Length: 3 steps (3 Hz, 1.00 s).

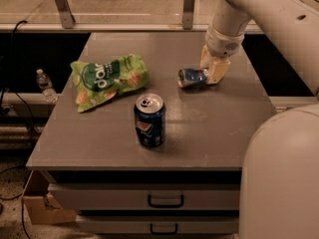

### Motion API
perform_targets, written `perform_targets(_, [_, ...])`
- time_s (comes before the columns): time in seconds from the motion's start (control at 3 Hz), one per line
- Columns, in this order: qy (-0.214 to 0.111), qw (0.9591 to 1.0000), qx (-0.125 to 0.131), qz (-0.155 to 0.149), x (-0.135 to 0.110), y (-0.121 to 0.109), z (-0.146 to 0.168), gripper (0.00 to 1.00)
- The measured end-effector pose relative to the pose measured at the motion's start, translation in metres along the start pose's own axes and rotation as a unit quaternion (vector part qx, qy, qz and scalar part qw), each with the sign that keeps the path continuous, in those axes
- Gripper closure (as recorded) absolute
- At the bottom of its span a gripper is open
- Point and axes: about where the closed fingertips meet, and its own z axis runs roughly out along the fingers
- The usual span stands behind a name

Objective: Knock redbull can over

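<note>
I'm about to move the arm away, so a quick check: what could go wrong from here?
1. The redbull can already lies on its side, right against the gripper. Pulling away carelessly might drag it or set it rolling across the table.
2. A sweep toward the near-left could hit the upright Pepsi can or the chip bag, disturbing items that should probably stay put.
</note>
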Motion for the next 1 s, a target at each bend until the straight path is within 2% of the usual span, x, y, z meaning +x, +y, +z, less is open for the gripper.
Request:
perform_targets(0.67, [-0.001,1.0,0.003,0.0,-0.0006,-0.003,0.0022,0.13])
perform_targets(1.0, [-0.001,1.0,0.004,-0.001,-0.001,-0.005,0.0052,0.0])
